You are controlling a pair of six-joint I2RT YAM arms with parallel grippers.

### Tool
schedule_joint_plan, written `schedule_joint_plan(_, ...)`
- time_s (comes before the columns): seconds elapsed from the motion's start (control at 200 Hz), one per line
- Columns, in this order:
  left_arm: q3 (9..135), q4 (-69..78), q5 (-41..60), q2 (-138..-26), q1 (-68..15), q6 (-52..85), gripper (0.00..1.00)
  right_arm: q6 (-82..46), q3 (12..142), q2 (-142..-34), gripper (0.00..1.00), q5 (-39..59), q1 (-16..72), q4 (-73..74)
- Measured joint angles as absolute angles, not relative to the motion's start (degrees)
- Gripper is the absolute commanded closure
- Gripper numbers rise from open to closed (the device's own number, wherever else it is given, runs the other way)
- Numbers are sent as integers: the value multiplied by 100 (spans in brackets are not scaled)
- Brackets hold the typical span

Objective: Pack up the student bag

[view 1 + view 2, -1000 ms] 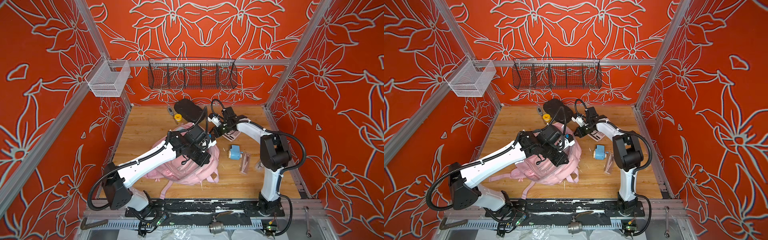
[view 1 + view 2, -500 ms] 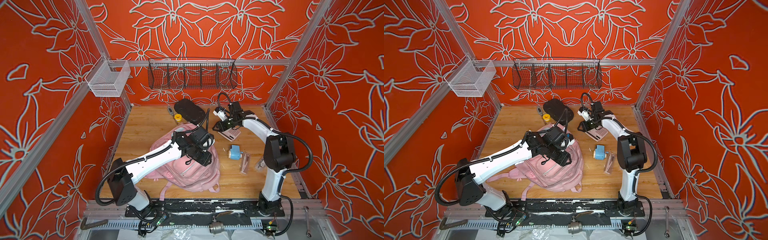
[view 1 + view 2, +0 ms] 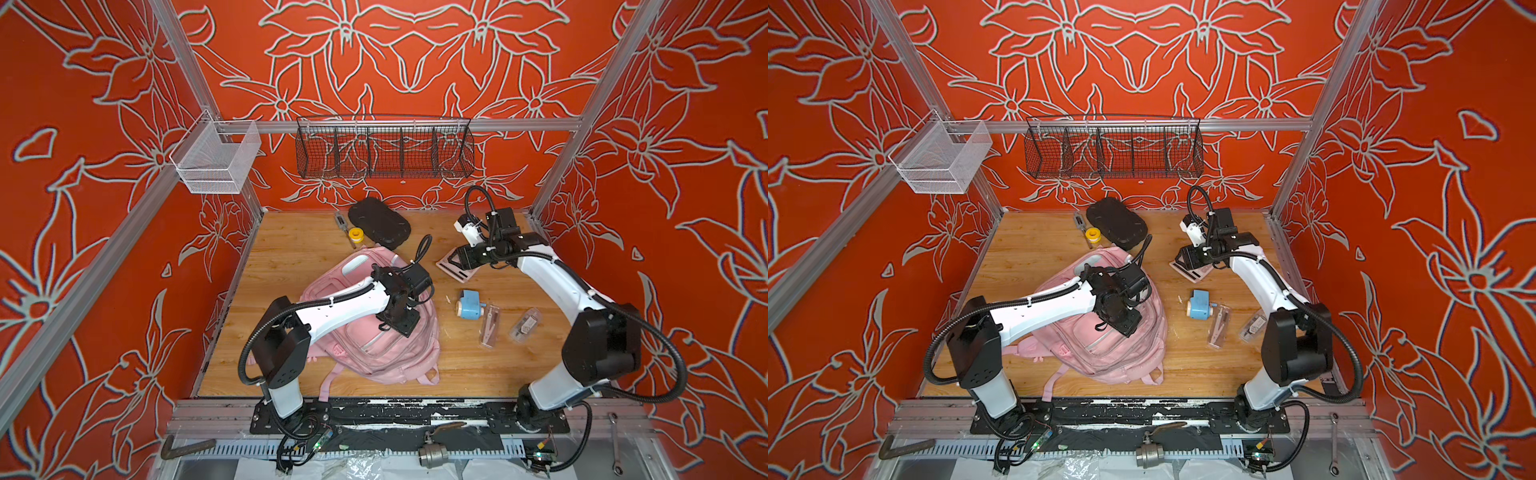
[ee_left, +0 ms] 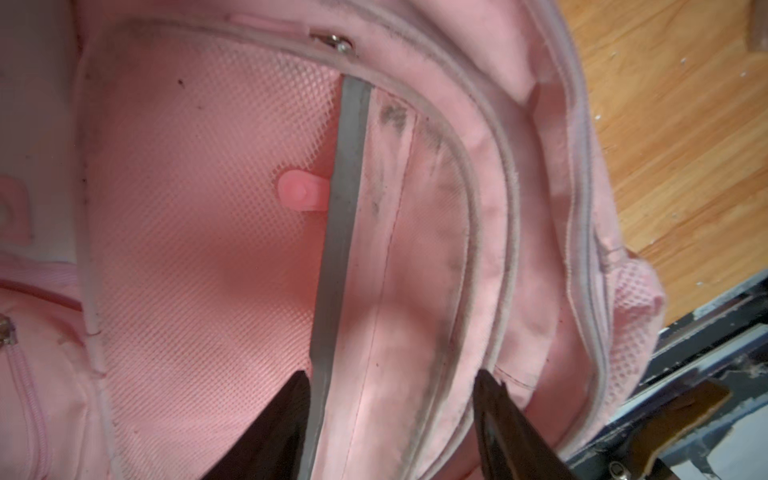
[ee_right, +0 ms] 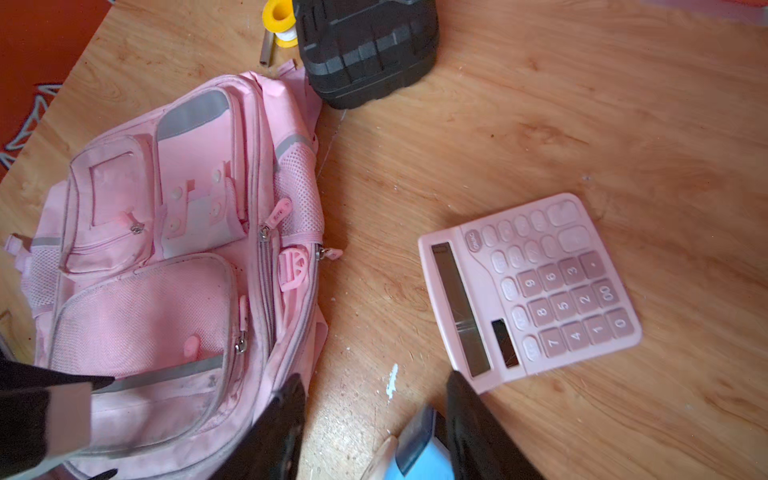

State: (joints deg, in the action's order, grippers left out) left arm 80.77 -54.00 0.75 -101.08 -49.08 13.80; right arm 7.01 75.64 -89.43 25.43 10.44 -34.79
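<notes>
Student bag [image 3: 386, 353] now lies released on the table [image 3: 291, 257]; my left gripper [image 4: 392, 386] has opened over its front pocket, my right gripper [image 5: 374, 386] has opened and swung toward the pink calculator [image 5: 530, 286]; packing it looks next.

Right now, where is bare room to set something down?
Bare table: left of the student bag, between the black case and the calculator, and near edge right of the bag. Crowded around the blue sharpener and two clear packets.

Readable only on the pink calculator [image 5: 530, 286]: white key digits 1 to 9, 0 and 00, seen in the right wrist view. Remaining key markings too faint to make out.
</notes>
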Motion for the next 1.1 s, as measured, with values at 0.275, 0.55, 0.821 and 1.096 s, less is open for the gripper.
schedule_joint_plan(0.275, 8530, -5570, -235, -10718, -4963, 1337, 48, 705, 7109, -8433, 42, 2228, 1007, -3402)
schedule_joint_plan(0.55, 8267, -5468, -617, -10368, -5057, 1310, 100, 864, 6713, -8232, 46, 2471, 1007, -3076)
schedule_joint_plan(0.821, 7467, -5391, -965, -8785, -5024, 491, 100, 1411, 6622, -8261, 50, 3662, 1240, -2342)
schedule_joint_plan(1.096, 6490, -5214, -1028, -7091, -4974, -797, 100, 2287, 7242, -9227, 50, 4633, 1962, -2296)
